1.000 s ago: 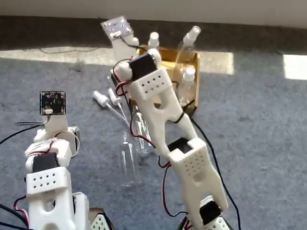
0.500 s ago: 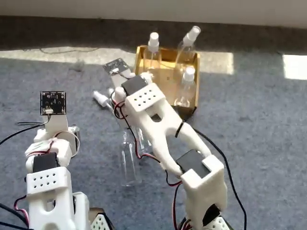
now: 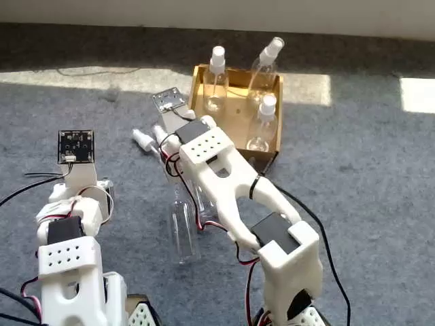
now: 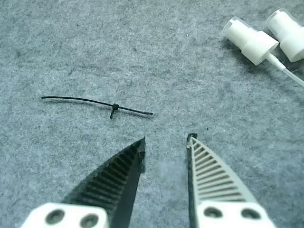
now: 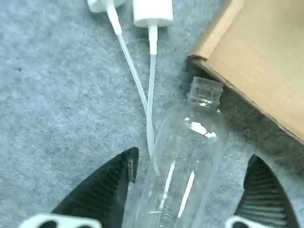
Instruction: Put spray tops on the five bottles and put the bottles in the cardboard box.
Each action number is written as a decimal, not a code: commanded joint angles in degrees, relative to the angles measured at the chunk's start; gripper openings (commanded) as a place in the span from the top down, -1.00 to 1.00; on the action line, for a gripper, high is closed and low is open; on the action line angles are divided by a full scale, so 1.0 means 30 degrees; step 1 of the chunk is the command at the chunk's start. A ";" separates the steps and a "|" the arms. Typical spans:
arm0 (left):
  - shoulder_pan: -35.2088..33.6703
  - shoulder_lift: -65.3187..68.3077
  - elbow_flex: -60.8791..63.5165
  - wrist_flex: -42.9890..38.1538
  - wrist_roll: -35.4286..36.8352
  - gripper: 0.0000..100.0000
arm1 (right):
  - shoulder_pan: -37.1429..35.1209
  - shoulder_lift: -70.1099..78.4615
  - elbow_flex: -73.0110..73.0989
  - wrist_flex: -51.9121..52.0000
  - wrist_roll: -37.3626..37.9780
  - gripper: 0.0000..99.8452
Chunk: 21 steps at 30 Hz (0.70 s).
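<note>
Uncapped clear plastic bottle (image 5: 199,123) lying down: likely light, slippery, crushable. Over it the right gripper (image 5: 192,161), spread wide; take mid-body, gently. The left gripper (image 4: 166,139): released.

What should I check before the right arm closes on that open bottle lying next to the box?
1. Right end effector open, with a finger on each side of the bottle: ok.
2. Bottle neck bare, bottle lying flat on the carpet: ok.
3. Grip path free: not ok. The dip tube of a spray top runs against the bottle between the jaws and could get pinched.
4. Clearance between the far finger and the cardboard box corner: cannot tell.
5. Left end effector open, empty, over carpet: ok.
</note>
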<state>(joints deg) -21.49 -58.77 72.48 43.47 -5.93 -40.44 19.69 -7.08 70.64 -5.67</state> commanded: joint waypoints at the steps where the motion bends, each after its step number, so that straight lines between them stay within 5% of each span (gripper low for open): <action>1: -0.0073 -0.0249 -0.0132 0.0059 -0.0088 0.71 | 0.0132 -0.1158 -0.0132 -0.0220 -0.0234 0.51; 15: -0.0073 -0.0220 -0.0103 0.0059 -0.0088 0.71 | 0.0718 -0.1187 0.2652 -0.1831 -0.0205 0.53; 21: -0.0073 -0.0190 -0.0073 0.0059 -0.0088 0.71 | 0.1744 -0.1392 0.3414 -0.0777 -0.0088 0.75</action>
<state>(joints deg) -21.49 -58.77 72.48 43.47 -5.93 -37.54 19.34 2.33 65.80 -5.67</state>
